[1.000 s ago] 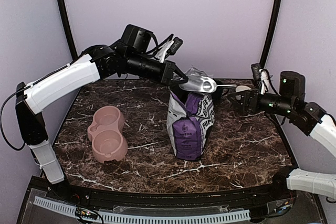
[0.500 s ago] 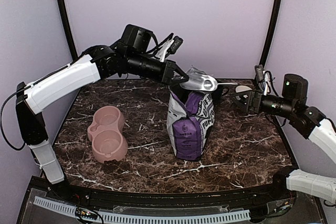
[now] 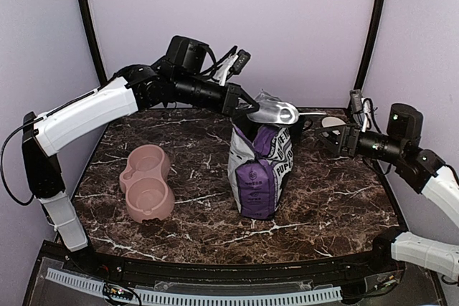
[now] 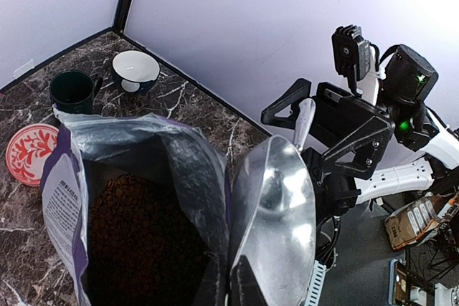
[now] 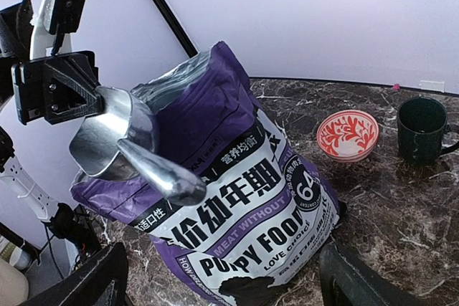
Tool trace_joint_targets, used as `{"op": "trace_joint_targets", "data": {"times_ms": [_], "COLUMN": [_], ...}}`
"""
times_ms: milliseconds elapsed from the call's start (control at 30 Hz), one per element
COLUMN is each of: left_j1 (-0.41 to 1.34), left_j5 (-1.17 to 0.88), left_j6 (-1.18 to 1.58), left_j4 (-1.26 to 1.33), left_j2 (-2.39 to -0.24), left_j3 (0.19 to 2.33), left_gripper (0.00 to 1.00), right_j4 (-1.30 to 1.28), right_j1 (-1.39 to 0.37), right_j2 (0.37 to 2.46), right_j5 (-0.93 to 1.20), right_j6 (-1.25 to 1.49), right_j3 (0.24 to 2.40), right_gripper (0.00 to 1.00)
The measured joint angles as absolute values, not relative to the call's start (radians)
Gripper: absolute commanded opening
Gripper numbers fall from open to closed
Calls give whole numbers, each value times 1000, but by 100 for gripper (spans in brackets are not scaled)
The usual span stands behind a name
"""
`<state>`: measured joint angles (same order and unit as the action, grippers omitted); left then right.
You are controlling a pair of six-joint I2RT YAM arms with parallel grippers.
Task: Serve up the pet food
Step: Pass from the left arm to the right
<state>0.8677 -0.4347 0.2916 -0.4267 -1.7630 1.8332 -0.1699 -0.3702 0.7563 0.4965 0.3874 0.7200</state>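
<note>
One marble table (image 3: 330, 206), lilac walls (image 3: 229, 19).
Left wrist alone shows me kibble (image 4: 143, 234); left gripper (image 3: 242, 105) pinches scoop (image 3: 274, 113), right gripper (image 3: 332, 139) gapes.

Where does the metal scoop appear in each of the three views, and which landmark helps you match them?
Top external: the metal scoop sits at centre, over the purple bag, at its open top.
Left wrist: scoop fills the bottom middle, right of the bag's mouth.
Right wrist: scoop at left, against the bag's upper corner.
Shared landmark: the purple bag.
</note>
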Motion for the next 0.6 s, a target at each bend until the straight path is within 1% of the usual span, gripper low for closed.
{"op": "trace_joint_targets", "data": {"times_ms": [233, 600], "left_j1": [868, 868], "left_j5": [-466, -501], "left_j6": [295, 308], "left_j4": [-375, -325], "left_j2": [-1763, -1801], "left_j3": [1829, 1843], "left_gripper": [0, 0], "right_j4": [-153, -96], "right_j1": [-342, -289], "right_j2": [715, 664], "right_j5": [509, 584], "right_j6": [387, 429], "right_j3": [693, 651], "right_gripper": [93, 93]}}
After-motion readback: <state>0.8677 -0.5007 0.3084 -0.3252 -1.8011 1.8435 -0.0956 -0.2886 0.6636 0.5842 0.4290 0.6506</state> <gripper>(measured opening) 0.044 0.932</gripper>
